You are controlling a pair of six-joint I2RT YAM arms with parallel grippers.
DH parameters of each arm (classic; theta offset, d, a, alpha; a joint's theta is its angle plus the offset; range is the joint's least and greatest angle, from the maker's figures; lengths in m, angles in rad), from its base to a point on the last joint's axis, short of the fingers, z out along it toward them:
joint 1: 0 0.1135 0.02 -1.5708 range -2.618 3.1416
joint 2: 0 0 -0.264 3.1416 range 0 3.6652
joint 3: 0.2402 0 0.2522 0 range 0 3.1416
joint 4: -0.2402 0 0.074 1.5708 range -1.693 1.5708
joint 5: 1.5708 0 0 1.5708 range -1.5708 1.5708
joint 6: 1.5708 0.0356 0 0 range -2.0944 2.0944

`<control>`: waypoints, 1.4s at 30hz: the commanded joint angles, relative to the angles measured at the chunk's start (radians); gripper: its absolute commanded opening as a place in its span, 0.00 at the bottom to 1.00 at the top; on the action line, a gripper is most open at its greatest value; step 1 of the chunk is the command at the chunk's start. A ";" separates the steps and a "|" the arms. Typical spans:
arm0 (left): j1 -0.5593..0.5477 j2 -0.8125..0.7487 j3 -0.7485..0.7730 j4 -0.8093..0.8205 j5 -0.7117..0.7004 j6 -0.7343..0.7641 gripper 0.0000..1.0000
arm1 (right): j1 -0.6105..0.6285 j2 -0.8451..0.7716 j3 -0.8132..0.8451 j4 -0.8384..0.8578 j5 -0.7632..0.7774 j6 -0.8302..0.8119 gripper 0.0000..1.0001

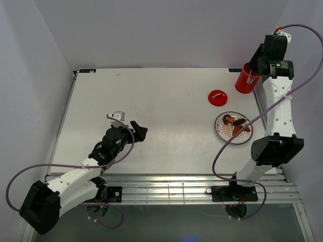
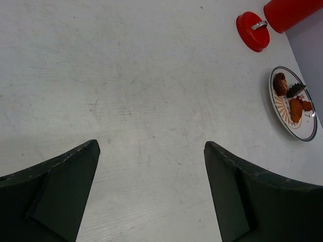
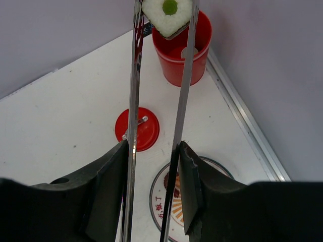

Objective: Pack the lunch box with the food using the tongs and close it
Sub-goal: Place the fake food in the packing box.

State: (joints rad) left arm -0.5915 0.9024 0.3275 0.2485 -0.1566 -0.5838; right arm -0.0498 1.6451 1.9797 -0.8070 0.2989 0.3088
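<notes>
My right gripper (image 3: 153, 151) is shut on the silver tongs (image 3: 134, 91), squeezing their two arms. The tongs' tips pinch a white piece of food with a green centre (image 3: 168, 15) just over the open mouth of the red lunch box (image 3: 184, 65). In the top view the lunch box (image 1: 246, 80) stands at the far right, under the right gripper (image 1: 257, 63). Its flat red lid (image 1: 218, 97) lies beside it. Brown food pieces (image 1: 234, 121) lie on the patterned plate (image 1: 222, 132). My left gripper (image 1: 132, 130) hovers open over bare table, holding nothing.
The table's right edge with its metal rail (image 3: 242, 116) runs close by the lunch box and plate. White walls enclose the back and both sides. In the left wrist view the lid (image 2: 252, 31) and plate (image 2: 305, 132) lie far off at the upper right.
</notes>
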 commanded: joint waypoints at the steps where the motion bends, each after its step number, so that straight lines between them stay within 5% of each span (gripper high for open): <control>1: -0.004 0.016 0.016 0.020 0.035 -0.001 0.95 | -0.028 0.039 0.042 0.086 0.040 -0.053 0.40; 22: -0.004 0.033 0.025 0.023 0.043 0.012 0.95 | -0.065 0.217 -0.056 0.184 -0.020 -0.060 0.42; 32: -0.004 0.024 0.025 0.023 0.049 0.012 0.95 | -0.070 0.236 -0.045 0.198 -0.049 -0.068 0.57; 42: -0.005 0.018 0.025 0.021 0.046 0.012 0.95 | -0.073 0.225 -0.045 0.195 -0.083 -0.074 0.55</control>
State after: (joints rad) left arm -0.5919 0.9405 0.3275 0.2554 -0.1162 -0.5827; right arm -0.1177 1.8805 1.9072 -0.6582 0.2325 0.2424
